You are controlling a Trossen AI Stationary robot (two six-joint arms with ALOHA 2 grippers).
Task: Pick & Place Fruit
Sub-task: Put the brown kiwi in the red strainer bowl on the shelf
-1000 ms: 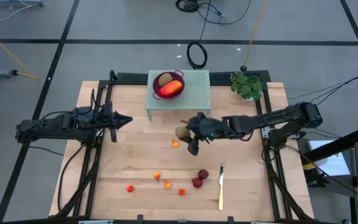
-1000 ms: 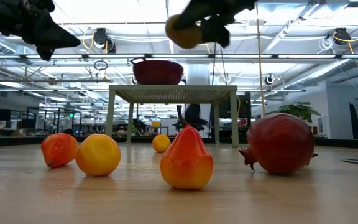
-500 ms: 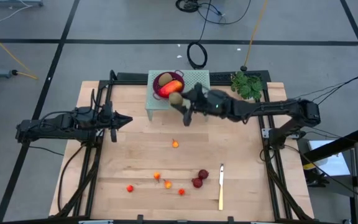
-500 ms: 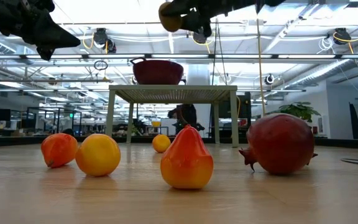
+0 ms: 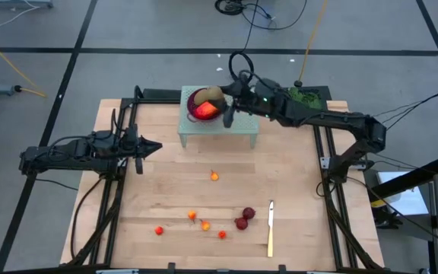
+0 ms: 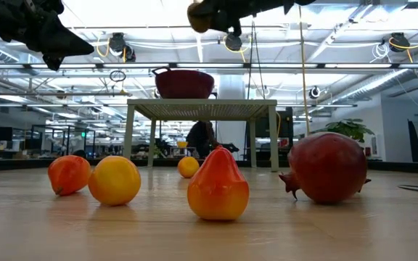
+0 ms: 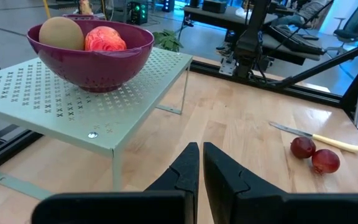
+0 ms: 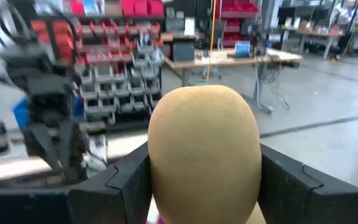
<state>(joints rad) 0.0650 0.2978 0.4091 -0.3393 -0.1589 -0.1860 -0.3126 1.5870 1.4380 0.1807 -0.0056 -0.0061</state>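
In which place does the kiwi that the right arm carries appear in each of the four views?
High view: the kiwi is over the purple bowl, held by the right tool.
Low view: top centre, above the bowl.
Left wrist view: not in it; the oval in the bowl is another.
Right wrist view: centre.
Shared landmark: the bowl.
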